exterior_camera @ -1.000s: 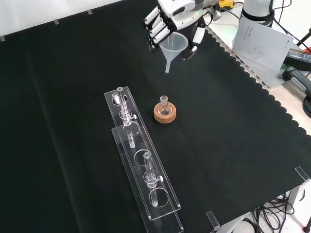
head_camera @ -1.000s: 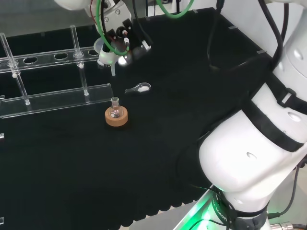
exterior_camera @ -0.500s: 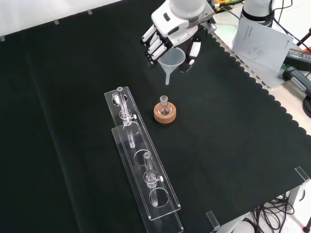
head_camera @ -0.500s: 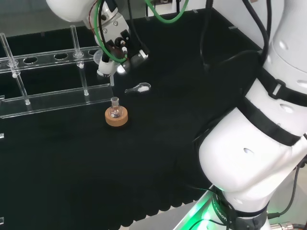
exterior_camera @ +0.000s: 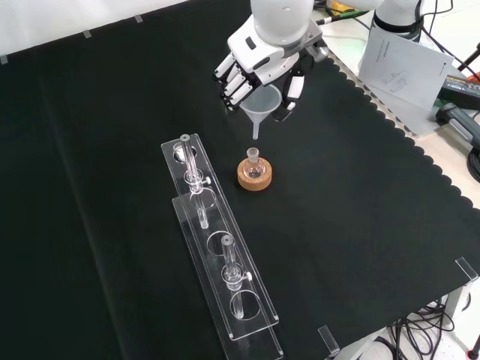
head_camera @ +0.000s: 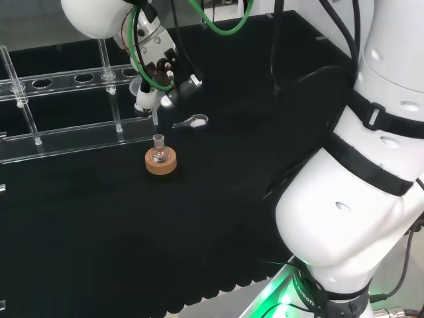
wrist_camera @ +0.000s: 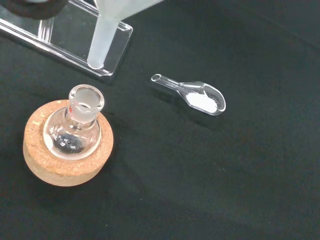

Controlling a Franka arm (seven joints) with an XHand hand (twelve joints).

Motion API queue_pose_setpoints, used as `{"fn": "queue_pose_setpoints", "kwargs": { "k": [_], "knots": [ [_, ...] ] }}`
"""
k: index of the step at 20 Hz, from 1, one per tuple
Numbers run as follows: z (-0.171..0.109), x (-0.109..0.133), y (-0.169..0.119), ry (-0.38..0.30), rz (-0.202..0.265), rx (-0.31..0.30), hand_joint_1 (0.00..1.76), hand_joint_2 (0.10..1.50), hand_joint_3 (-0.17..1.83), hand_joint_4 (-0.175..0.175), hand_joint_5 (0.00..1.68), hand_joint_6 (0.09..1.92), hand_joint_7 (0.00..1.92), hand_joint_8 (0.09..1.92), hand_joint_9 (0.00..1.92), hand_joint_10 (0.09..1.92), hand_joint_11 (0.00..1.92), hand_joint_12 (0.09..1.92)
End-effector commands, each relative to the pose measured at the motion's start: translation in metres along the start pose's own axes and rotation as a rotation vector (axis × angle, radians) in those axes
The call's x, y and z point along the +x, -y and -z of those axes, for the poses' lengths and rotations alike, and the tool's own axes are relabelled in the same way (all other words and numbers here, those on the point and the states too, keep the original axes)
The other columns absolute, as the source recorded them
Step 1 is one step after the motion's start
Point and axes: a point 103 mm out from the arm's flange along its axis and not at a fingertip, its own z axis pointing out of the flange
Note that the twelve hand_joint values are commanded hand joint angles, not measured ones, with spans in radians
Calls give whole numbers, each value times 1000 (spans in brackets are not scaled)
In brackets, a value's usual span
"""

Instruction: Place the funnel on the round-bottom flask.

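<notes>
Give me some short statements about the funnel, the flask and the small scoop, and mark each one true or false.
1. The hand holds the funnel. True.
2. The funnel's stem already sits inside the neck of the round-bottom flask. False: the stem tip hangs above the neck, apart from it.
3. The flask stands on a cork ring. True.
4. The clear scoop lies empty on the cloth. False: it holds a little white powder.
5. The flask lies on its side. False: it stands upright, neck upward.
</notes>
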Motion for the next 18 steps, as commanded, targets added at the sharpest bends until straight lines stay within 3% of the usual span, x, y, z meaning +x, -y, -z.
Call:
{"fn": "queue_pose_setpoints", "kwargs": {
  "k": [1,6,18],
  "knots": [
    [-8,-3,-11,-1,18,-15,800,786,527,-50,630,755,668,886,905,711,542,1268],
    [-17,9,-19,11,12,-5,800,786,530,-51,630,756,667,885,904,712,542,1267],
    [-30,9,-25,6,15,18,801,785,535,-54,630,757,667,884,902,712,544,1267]
  ]
}}
